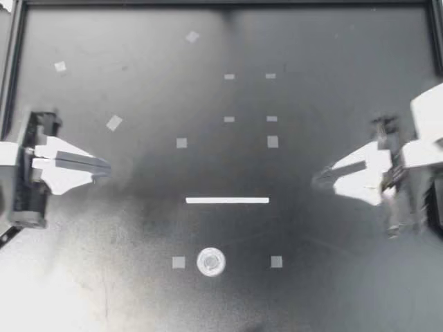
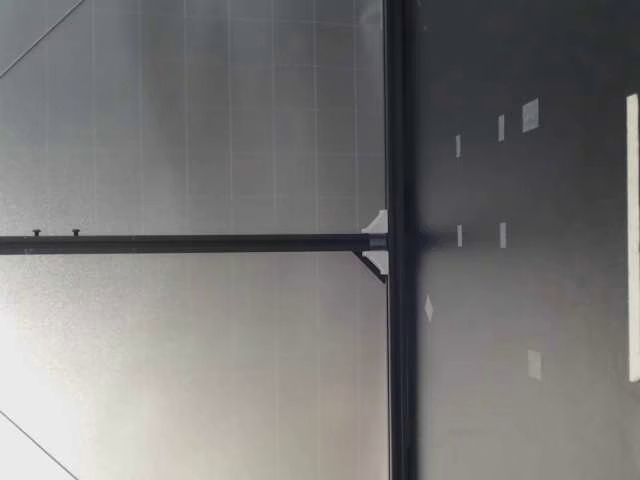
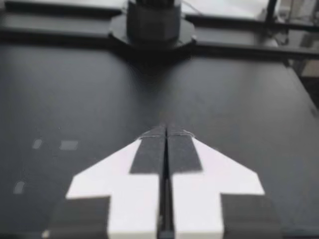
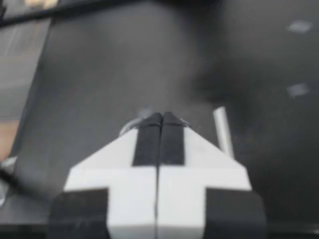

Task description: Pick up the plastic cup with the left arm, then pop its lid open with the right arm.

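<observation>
Lying apart from my pinched-together left gripper [image 1: 105,167] and right gripper [image 1: 320,178] is a round, perhaps metallic disc [image 1: 211,262].

One camera looks straight down on the black worktop [image 1: 332,277], one low across it; both show the long white strip [image 1: 227,200]. Two ride the wrists, close.

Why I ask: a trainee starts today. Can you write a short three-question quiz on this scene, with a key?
1. True or false: the left gripper holds the round disc.
2. The white strip lies: A) on the disc; B) apart from the disc, nearer the middle of the table; C) between the left gripper's fingers.
3. Fill in: the right gripper is ___, holding nothing.
Key: 1 false; 2 B; 3 shut.
</observation>
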Action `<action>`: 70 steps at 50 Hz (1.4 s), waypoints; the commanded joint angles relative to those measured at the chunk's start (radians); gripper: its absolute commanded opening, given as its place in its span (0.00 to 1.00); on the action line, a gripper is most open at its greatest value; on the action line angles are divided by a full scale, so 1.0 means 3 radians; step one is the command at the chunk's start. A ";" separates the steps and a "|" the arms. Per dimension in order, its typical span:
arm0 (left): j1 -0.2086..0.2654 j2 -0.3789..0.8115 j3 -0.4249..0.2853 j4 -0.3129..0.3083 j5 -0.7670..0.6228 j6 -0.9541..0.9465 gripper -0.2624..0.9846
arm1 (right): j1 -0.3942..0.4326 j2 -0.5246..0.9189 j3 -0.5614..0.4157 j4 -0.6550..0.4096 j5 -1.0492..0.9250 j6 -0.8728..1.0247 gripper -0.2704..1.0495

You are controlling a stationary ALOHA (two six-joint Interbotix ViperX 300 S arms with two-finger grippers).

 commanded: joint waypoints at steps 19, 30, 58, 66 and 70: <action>-0.0276 0.0992 -0.0169 0.0000 -0.0685 -0.0199 0.15 | 0.0327 0.1186 -0.0363 0.0000 -0.0614 0.0102 0.15; -0.0440 0.1606 -0.0297 0.0005 -0.0931 -0.0245 0.15 | 0.0430 0.1703 -0.0593 -0.0010 -0.0670 0.0230 0.15; -0.0644 0.2413 -0.0532 0.0010 -0.0946 -0.0271 0.37 | 0.0511 0.2424 -0.1048 -0.0010 -0.0711 0.0445 0.15; -0.0644 0.2470 -0.0562 0.0010 -0.0931 -0.0281 0.54 | 0.0511 0.2603 -0.1166 -0.0010 -0.0711 0.0450 0.15; -0.0654 0.2552 -0.0593 0.0010 -0.0926 -0.0291 0.60 | 0.0506 0.2654 -0.1181 -0.0010 -0.0711 0.0460 0.15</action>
